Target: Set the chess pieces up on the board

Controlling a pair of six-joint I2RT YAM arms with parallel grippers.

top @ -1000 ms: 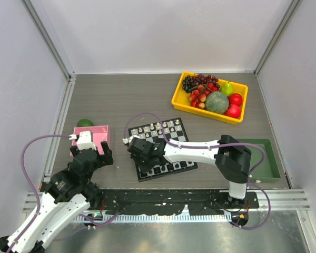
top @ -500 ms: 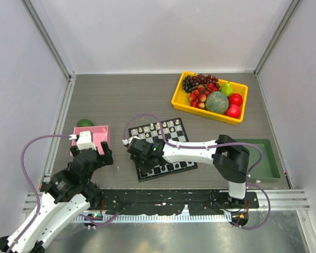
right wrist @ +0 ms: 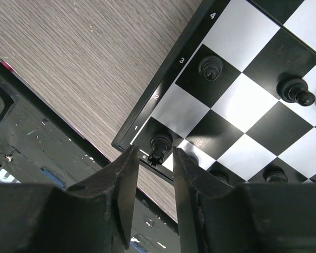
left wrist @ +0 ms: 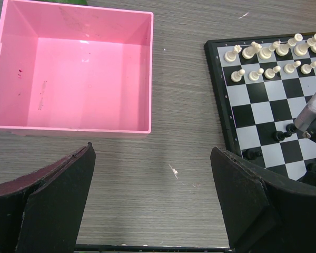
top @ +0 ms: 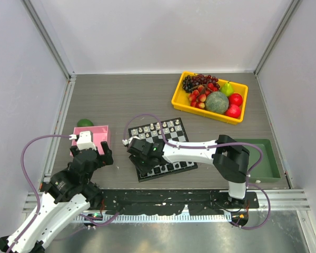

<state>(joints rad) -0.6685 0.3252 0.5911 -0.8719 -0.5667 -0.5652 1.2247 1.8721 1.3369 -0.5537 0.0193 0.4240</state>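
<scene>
Robotics lab cell: white panel walls (top: 163, 31), aluminium corner posts (top: 49, 39), wood-grain table (top: 121, 100), black mounting rail (top: 163, 198) at its near edge.

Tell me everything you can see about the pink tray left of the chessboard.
The pink tray is an open-topped box, plastic by its look, with straight walls and a smooth floor bearing faint scuffs. It holds nothing. It sits flat on the wood-grain table, apart from the board; a green object lies just behind its far wall.

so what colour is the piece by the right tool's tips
Black piece, on the board corner square; clearest in the right wrist view.
</scene>
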